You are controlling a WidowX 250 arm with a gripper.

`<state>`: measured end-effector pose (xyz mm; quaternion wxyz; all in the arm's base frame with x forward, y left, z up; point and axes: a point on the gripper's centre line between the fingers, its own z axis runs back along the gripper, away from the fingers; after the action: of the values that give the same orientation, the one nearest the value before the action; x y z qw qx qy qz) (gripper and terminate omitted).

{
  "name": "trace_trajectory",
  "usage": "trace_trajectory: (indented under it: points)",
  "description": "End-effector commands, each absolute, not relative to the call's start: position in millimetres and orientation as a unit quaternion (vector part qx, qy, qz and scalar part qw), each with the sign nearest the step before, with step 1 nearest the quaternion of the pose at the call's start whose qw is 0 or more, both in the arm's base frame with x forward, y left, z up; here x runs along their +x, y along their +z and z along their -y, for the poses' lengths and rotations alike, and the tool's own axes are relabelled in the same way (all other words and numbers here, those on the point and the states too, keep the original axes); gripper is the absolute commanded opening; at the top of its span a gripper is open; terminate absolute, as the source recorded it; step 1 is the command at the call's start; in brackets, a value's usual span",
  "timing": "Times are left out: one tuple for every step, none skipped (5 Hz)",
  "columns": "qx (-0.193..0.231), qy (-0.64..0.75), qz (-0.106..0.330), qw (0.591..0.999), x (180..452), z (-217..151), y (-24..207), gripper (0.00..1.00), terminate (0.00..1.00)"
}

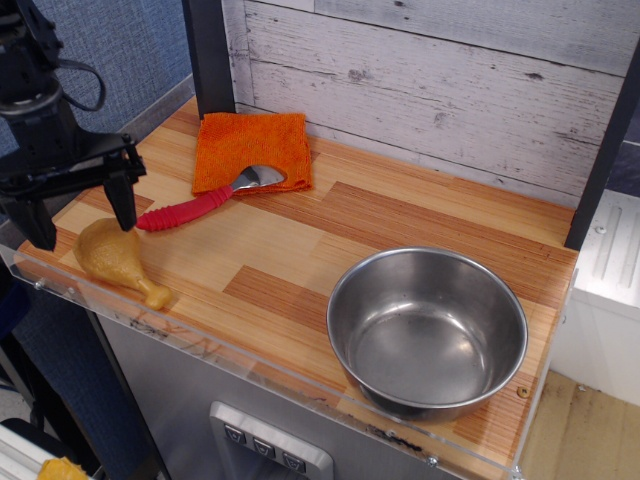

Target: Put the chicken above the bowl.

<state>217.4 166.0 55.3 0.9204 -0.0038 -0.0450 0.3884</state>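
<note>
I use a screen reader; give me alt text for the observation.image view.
An open claw hovers over a toy chicken drumstick at the wooden counter's left edge. A steel bowl sits right; a red-handled spoon rests on an orange cloth.

Red-handled spoon [205, 202], bowl end on orange cloth [250, 148], wooden counter [400, 215].

Tan chicken [117, 260] lies flat at table's front-left (bone tip twd front), well apart from empty steel bowl [428, 333].

no readable text, labels or numbers anywhere
</note>
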Motion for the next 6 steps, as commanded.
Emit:
trace_trajectory:
  points:
    - [0.016, 0.382, 0.053, 0.922, 228.8, -164.5, 48.2, 1.0, 0.0]
    - [0.025, 0.38, 0.044, 0.924, 232.0, -161.0, 39.0, 1.0, 0.0]
    - [0.036, 0.378, 0.036, 0.924, 233.9, -158.4, 29.6, 1.0, 0.0]
    - [0.052, 0.372, 0.032, 0.926, 237.0, -158.0, 24.5, 1.0, 0.0]
    - [0.06, 0.364, 0.026, 0.929, 238.6, -156.8, 21.4, 1.0, 0.0]
    - [0.066, 0.354, 0.026, 0.933, 237.6, -156.4, 21.9, 0.0, 0.0]
